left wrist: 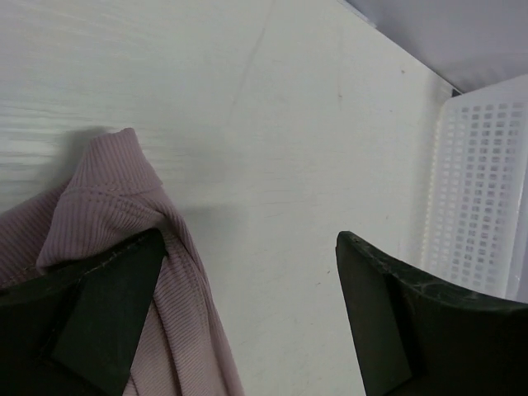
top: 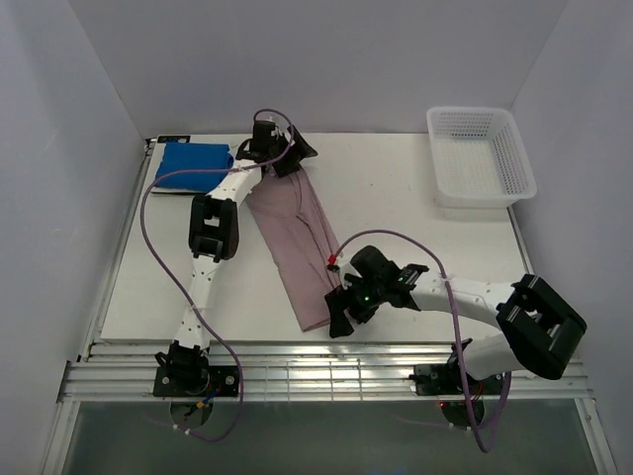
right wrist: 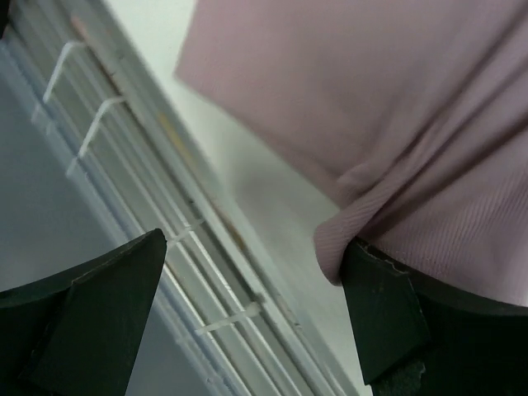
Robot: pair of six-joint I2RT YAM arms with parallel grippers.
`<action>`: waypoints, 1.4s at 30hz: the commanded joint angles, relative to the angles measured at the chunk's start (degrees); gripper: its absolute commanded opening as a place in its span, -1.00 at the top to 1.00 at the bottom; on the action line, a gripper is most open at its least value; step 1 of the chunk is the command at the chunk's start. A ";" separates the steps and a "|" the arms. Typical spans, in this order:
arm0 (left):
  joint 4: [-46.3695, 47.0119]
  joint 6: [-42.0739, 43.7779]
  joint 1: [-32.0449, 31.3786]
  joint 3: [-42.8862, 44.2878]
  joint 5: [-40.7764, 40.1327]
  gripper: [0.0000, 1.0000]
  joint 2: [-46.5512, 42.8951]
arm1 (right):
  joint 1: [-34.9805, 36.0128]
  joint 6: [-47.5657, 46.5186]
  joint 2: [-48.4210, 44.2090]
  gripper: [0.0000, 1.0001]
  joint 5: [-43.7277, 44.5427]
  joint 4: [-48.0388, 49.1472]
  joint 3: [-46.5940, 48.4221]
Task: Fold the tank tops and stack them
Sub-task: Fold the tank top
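**A:** Start at the near edge. What's there?

**B:** The metal rails (top: 297, 371) along the front of the table (top: 415, 228). Just past them hangs the right gripper (right wrist: 254, 246), low over the near end of the pink top (top: 297, 237).

**A:** Is it gripping the cloth?

**B:** No. Its jaws are spread wide and released. One finger (right wrist: 388, 313) touches a rolled edge of the fabric, and the other stands apart over the rails with nothing between them.

**A:** How does the pink top lie?

**B:** As a long narrow strip on the table. It runs from the right gripper at the near end, slanting away and to the left, to the left gripper (left wrist: 250, 239) at the far end.

**A:** And that gripper?

**B:** Also wide open, holding nothing. One finger (left wrist: 99, 313) rests against a bunched corner of the pink cloth. The other is over bare table.

**A:** Anything farther back?

**B:** The blue top (top: 193, 163) lies as a flat rectangle in the far left corner of the table, close beside the left arm and apart from the pink one. In the far right corner sits a white lattice basket (top: 473, 195), well apart from both tops.
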 commanded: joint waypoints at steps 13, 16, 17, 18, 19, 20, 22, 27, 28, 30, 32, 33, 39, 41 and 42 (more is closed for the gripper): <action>13.13 -9.16 -2.15 0.31 4.48 -0.96 5.46 | 14.22 -5.71 -3.37 -0.80 3.87 -9.51 15.65; 16.64 -8.55 -2.15 1.37 5.97 -0.96 3.09 | 14.22 -5.01 -4.25 -0.80 4.25 -9.95 16.88; 17.01 -8.72 -2.15 1.55 6.67 -0.96 2.30 | 14.14 -5.00 -4.17 -0.80 3.72 -10.91 17.14; 17.10 -8.72 -2.15 1.46 7.38 -0.96 1.59 | 14.22 -5.00 -4.08 -0.80 3.54 -11.44 17.23; 18.14 -8.63 -2.15 1.37 7.99 -0.96 0.20 | 14.22 -5.00 -3.56 -0.80 3.71 -12.06 17.15; 18.94 -8.37 -2.15 1.20 8.61 -0.96 -0.60 | 14.22 -5.09 -3.29 -0.80 4.24 -12.93 17.15; 19.65 -7.49 -2.15 -0.03 10.45 -0.96 -2.79 | 14.31 -5.18 -2.32 -0.80 6.95 -16.45 17.06; 18.51 -5.65 -2.32 -2.23 11.25 -0.96 -5.71 | 15.27 -5.88 -1.00 -0.80 9.07 -19.35 16.35; 17.90 -5.30 -2.24 -2.32 11.34 -0.96 -5.97 | 15.45 -5.80 -0.91 -0.80 11.34 -20.05 16.62; 17.89 -5.12 -2.24 -2.49 12.47 -0.96 -7.11 | 15.54 -4.75 -1.70 -0.80 13.63 -19.71 16.27; 17.89 -4.59 -2.24 -2.41 13.62 -0.96 -7.99 | 15.63 -3.17 -3.89 -0.80 18.03 -18.57 15.39; 16.67 -4.24 -2.24 -2.23 13.71 -0.96 -9.12 | 15.45 -2.20 -4.77 -0.80 19.08 -18.31 15.13; 9.11 -0.03 -2.67 -3.71 14.06 -0.96 -16.50 | 10.73 2.02 -5.65 -0.80 22.44 -18.74 12.67; 7.00 2.08 -3.03 -7.31 13.71 -0.96 -23.17 | 7.73 2.20 -6.27 -0.80 19.64 -17.52 11.35; 6.38 3.92 -3.55 -12.29 12.93 -0.96 -25.98 | 4.59 2.03 -6.97 -0.80 18.49 -16.90 9.78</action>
